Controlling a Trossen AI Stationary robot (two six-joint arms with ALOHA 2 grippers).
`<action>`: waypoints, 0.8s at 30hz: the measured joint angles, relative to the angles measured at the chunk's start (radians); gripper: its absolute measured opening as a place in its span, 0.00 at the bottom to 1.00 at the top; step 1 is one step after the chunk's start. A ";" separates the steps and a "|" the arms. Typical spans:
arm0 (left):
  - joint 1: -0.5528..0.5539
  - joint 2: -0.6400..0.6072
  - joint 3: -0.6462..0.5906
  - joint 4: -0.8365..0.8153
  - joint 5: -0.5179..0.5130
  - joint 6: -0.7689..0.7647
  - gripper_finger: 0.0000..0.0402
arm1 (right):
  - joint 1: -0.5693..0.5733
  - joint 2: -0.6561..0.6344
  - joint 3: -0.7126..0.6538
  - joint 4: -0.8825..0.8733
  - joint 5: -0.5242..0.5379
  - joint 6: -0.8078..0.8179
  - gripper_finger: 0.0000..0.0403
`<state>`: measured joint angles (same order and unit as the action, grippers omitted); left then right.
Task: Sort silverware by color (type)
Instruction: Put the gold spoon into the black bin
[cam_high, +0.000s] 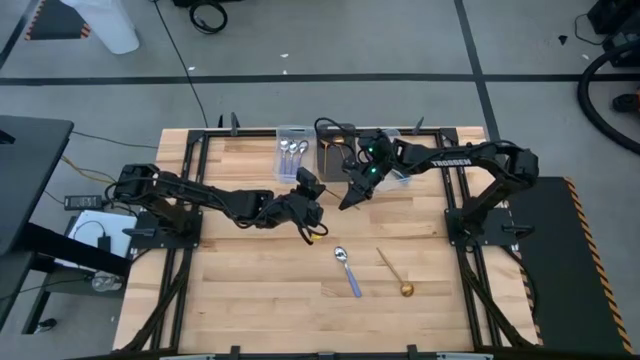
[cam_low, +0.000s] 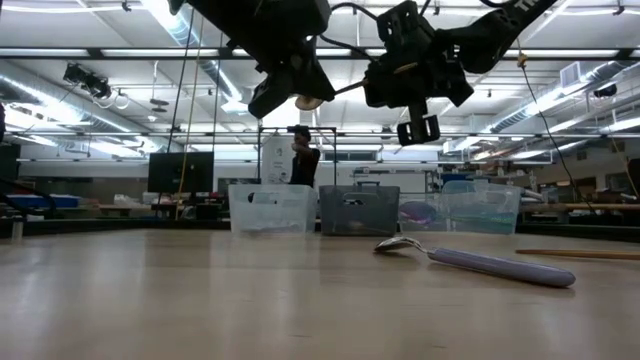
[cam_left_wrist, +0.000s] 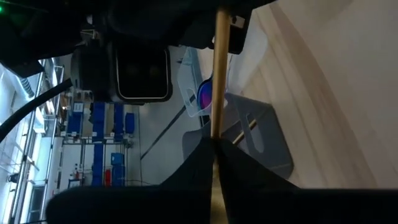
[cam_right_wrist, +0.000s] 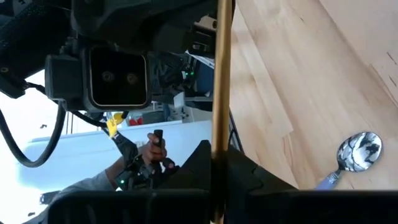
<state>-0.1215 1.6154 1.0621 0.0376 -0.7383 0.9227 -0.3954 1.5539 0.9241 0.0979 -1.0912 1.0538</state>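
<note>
A gold spoon is held in the air between both grippers above the table's middle. Its slim handle (cam_left_wrist: 217, 74) runs from my left gripper (cam_left_wrist: 215, 144) toward the right arm. In the right wrist view the same handle (cam_right_wrist: 221, 68) runs from my right gripper (cam_right_wrist: 214, 149) toward the left arm. From above, my left gripper (cam_high: 312, 215) and my right gripper (cam_high: 347, 200) stand close together, and a gold end (cam_high: 319, 238) shows beside them. A blue-purple spoon (cam_high: 347, 270) and another gold spoon (cam_high: 393, 272) lie flat on the table. My left gripper is shut on the gold spoon's handle (cam_left_wrist: 213, 155), pinched between the two fingers, which lie along it. The spoon is lifted clear of the table. Which end of it this is, I cannot tell. My right gripper is shut on the same handle (cam_right_wrist: 216, 163), pinched between its two fingers, with the handle running out along them toward the left arm. The spoon hangs clear above the wood.
Three small bins stand in a row at the far edge. A clear bin (cam_high: 292, 152) holds silver spoons, a dark bin (cam_high: 333, 155) is beside it, and a clear bin (cam_left_wrist: 200, 93) with rainbow spoons sits under the right arm. A person (cam_low: 303, 155) stands beyond the table.
</note>
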 joint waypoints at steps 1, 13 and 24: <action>0.000 0.000 0.000 0.000 0.000 -0.005 0.07 | 0.000 0.000 0.000 0.000 0.003 -0.004 0.05; -0.001 0.001 -0.001 0.063 0.046 -0.148 0.32 | -0.005 -0.002 0.001 0.013 0.066 -0.037 0.05; 0.000 0.001 -0.001 0.173 0.038 -0.725 0.39 | -0.044 -0.002 0.002 0.007 0.138 -0.092 0.05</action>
<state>-0.1218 1.6165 1.0611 0.2109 -0.7002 0.1981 -0.4394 1.5517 0.9257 0.1045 -0.9531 0.9621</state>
